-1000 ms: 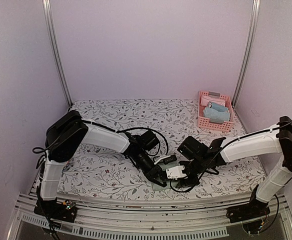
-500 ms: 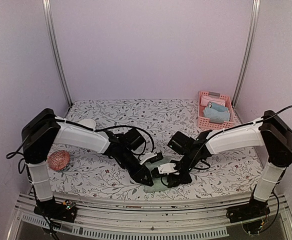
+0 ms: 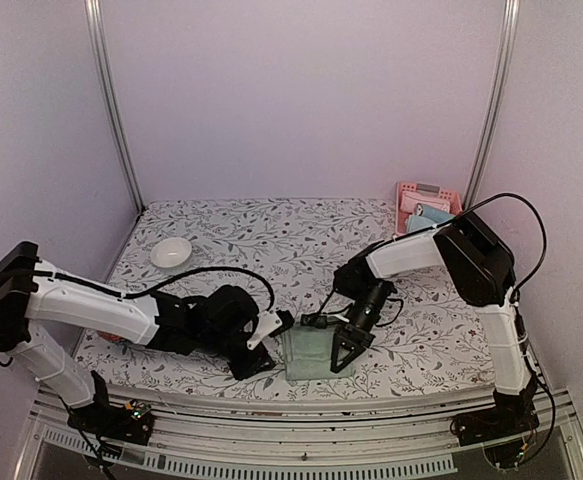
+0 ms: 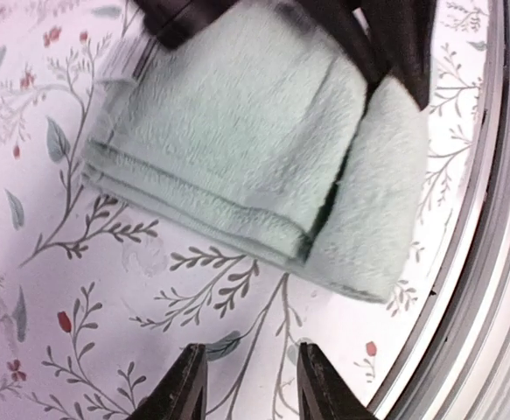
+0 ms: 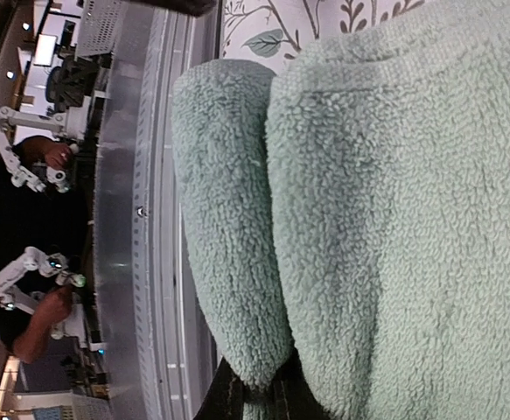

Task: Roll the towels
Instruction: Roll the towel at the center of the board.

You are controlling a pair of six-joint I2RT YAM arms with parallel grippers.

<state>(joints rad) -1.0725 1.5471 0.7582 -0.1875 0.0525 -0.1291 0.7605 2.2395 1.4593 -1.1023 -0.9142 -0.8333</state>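
Note:
The pale sage-green towel (image 3: 306,356) lies folded near the table's front edge, its front part doubled into a thick fold (image 4: 379,188). No panda patch shows. My right gripper (image 3: 341,352) is shut on that fold's edge; in the right wrist view (image 5: 263,398) the towel (image 5: 394,219) fills the right side of the frame. My left gripper (image 3: 256,358) is open and empty just left of the towel, and its fingertips (image 4: 185,385) hover over bare cloth short of the towel (image 4: 228,140). The light blue towel (image 3: 433,214) lies in the pink basket.
The pink slatted basket (image 3: 409,190) stands at the back right, partly behind my right arm. A white bowl (image 3: 171,252) sits at the left rear. The metal rail of the table's front edge (image 4: 499,219) runs close beside the towel.
My left arm has pulled back to the left, off the towel, uncovering the bowl. My right arm has swung round and now reaches the towel from behind.

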